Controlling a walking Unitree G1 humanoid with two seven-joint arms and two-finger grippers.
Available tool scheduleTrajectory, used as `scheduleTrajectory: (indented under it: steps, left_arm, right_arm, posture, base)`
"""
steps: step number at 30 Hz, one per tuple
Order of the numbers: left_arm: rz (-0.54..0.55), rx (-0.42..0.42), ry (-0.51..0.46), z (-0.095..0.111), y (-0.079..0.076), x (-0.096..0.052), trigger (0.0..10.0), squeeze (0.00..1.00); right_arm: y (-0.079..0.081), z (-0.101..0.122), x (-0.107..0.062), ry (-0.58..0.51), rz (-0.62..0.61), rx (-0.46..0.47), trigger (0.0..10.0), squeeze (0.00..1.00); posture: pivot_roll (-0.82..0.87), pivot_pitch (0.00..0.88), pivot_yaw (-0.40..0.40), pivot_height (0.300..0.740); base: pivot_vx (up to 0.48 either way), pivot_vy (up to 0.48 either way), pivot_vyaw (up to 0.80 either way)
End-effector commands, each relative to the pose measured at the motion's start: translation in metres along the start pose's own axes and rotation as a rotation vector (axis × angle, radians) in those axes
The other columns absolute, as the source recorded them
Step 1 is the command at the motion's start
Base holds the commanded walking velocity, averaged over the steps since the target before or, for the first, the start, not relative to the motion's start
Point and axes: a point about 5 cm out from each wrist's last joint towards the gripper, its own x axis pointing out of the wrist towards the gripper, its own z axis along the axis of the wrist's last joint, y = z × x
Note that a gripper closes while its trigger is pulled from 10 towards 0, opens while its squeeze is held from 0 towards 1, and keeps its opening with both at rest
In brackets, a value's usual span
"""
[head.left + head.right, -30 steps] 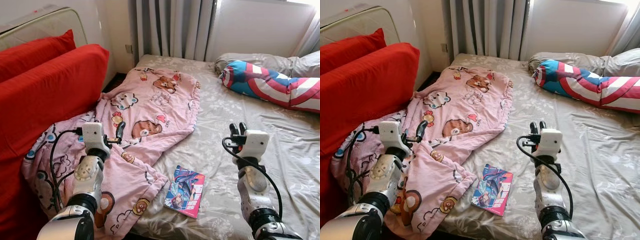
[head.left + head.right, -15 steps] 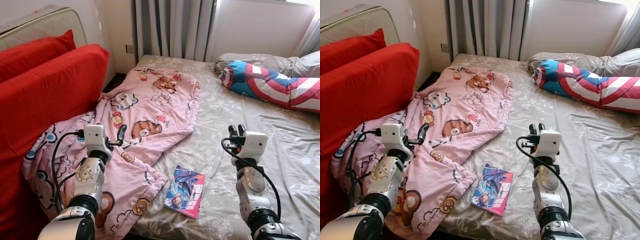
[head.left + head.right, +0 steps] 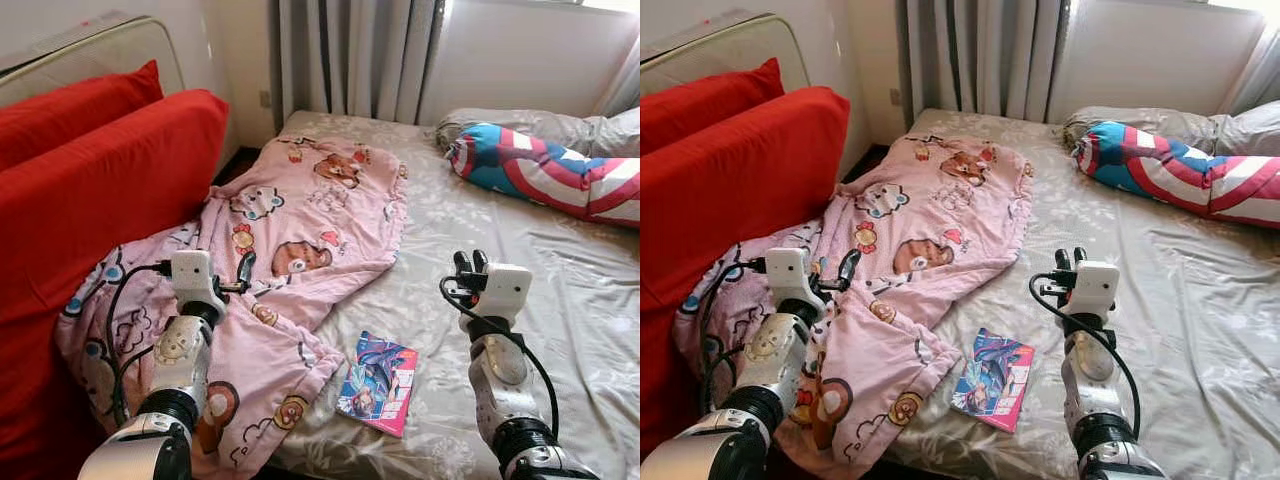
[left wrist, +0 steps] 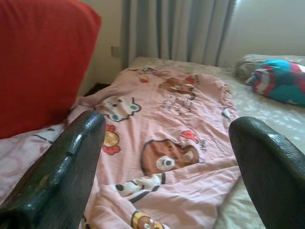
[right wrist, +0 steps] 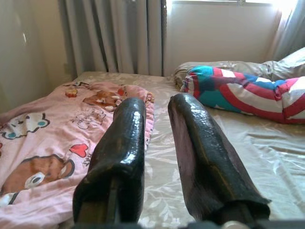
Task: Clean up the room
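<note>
Bed [image 3: 560, 280], grey-beige floral sheet, wrinkled; bare sheet lies open ahead of and to the right of the right arm. Pink cartoon blanket [image 3: 300, 230], crumpled, spread from near the curtains down the bed's left half, its lower end hanging over the near edge and bunched against the red cushions. Book [image 3: 378, 382], colourful illustrated cover, flat on the sheet near the bed's front edge, just beside the blanket's lower corner, between the two arms. Striped pillow [image 3: 540, 170], red, white and blue, at the far right of the bed, cut off by the frame edge; a grey pillow [image 3: 520, 122] behind it, partly hidden. Red cushions [image 3: 90, 190], two large pieces standing along the left, the upper one partly behind the lower, covering the blanket's left margin. Grey curtains [image 3: 355, 55] at the far wall; a wall socket [image 3: 266, 99] beside them, small and hard to make out. Left gripper [image 3: 243, 272], held over the blanket, fingers [image 4: 62, 167] spread wide apart, nothing between them. Right gripper [image 3: 468, 262], raised over bare sheet right of the book, fingers [image 5: 119, 148] close together with a narrow gap, holding nothing.
</note>
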Motion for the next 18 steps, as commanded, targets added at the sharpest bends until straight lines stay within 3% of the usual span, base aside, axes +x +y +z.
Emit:
scheduleTrajectory:
  steps: [1,5,18]
  left_arm:
    - [0.015,0.006,-0.001,0.0038,0.0066,0.0019,10.0,0.00]
    - [0.018,0.008,-0.003,0.0044,0.0078,0.0019,10.0,0.00]
    - [0.002,0.014,-0.011,0.0054,0.0043,0.0027,10.0,0.00]
  right_arm:
    - [0.0052,-0.0002,0.0000,0.003,0.011,0.010,10.0,0.00]
    - [0.0064,-0.0013,-0.0006,0.007,0.015,0.010,10.0,0.00]
    - [0.0068,-0.0004,-0.0002,0.003,0.010,0.017,10.0,0.00]
  posture:
    - [-0.06,0.000,-0.012,0.740]
    - [-0.06,0.000,-0.013,0.740]
    - [-0.05,0.000,-0.012,0.740]
  base:
    - [0.000,0.480,0.00]
    - [0.000,0.458,0.00]
    - [0.000,0.000,0.00]
